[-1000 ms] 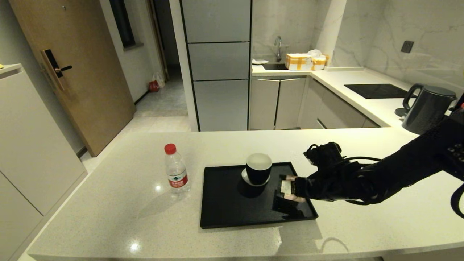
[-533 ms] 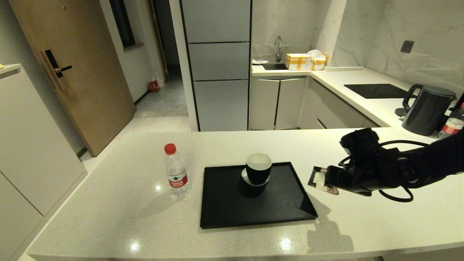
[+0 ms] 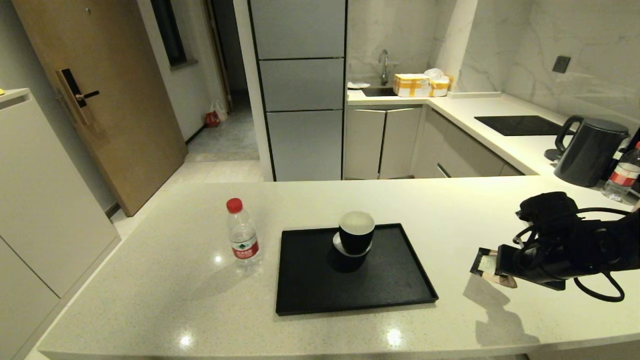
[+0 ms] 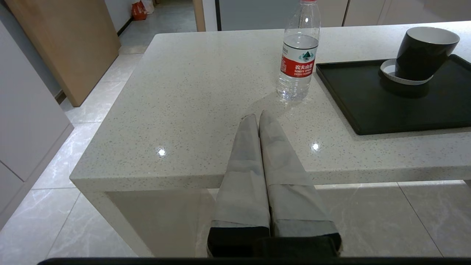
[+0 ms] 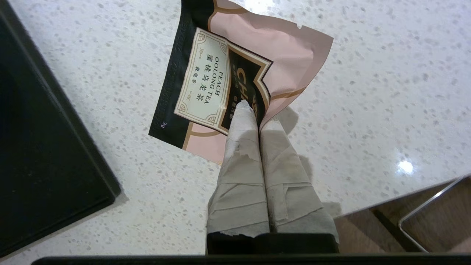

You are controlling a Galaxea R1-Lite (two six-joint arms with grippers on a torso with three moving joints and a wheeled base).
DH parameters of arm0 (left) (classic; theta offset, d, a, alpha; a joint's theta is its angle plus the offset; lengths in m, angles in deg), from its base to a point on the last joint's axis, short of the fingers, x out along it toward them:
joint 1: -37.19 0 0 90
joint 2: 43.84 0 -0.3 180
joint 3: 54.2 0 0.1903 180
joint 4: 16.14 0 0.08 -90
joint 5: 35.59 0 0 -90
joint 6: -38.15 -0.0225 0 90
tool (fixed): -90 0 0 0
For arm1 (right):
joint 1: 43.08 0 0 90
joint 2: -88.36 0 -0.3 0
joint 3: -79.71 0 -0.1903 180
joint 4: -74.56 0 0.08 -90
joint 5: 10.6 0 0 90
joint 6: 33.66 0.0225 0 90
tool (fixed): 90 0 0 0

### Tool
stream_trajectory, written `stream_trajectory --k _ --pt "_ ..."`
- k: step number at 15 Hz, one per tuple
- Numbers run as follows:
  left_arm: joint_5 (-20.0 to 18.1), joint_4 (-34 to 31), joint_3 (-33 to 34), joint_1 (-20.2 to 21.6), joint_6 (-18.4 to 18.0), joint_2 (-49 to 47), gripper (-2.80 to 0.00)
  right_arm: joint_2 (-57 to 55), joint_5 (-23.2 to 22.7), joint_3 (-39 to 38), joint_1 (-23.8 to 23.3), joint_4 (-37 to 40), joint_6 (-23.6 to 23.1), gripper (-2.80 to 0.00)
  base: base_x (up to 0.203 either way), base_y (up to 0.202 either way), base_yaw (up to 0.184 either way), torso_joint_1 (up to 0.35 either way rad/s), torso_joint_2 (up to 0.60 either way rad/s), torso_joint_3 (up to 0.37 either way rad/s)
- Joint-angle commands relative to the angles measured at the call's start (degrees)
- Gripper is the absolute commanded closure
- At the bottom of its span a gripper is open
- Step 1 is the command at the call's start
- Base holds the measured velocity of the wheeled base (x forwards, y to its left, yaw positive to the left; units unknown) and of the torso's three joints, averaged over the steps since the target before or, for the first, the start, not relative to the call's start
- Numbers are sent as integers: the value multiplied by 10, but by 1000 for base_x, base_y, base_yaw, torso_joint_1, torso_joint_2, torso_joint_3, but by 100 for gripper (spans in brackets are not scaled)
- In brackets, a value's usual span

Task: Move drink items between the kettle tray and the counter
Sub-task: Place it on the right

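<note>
My right gripper (image 3: 500,265) (image 5: 254,116) is shut on the pink-and-black tea sachet (image 3: 484,262) (image 5: 235,77), holding it just above the counter (image 3: 465,220) to the right of the black kettle tray (image 3: 390,285) (image 5: 44,165). The water bottle (image 3: 243,234) (image 4: 297,59) with red cap stands on the counter left of the tray. My left gripper (image 4: 257,117) is shut and empty, off the counter's near edge, pointing toward the bottle.
A black cup (image 3: 356,233) (image 4: 423,51) on a white saucer stands at the tray's far side. At the far right are a dark grey kettle (image 3: 590,150) and a second bottle (image 3: 620,177). A black hob panel (image 3: 520,125) lies behind.
My right gripper has carried the tea sachet off the tray and rightward, out over the counter. The bottle, cup and left arm have stayed put.
</note>
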Motion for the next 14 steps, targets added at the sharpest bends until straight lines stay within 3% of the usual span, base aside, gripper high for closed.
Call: stream_trajectory --k 1,4,5,10,14 --pt "0 0 0 1 0 -1 0 -12 -1 2 -4 -10 0 0 0 0 0 0 0 0" --pt "0 0 0 0 0 -1 0 -41 -1 0 -4 -37 -10 0 0 0 0 0 0 0" --pt "0 0 0 0 0 -1 0 -45 -2 -1 -4 -45 -12 -280 0 0 0 0 0 0" --pt "0 0 0 1 0 -1 0 -56 -3 3 -3 -52 -10 -280 0 0 0 0 0 0" --pt "0 0 0 1 0 -1 0 19 -3 -20 5 -48 -12 -280 0 0 0 0 0 0"
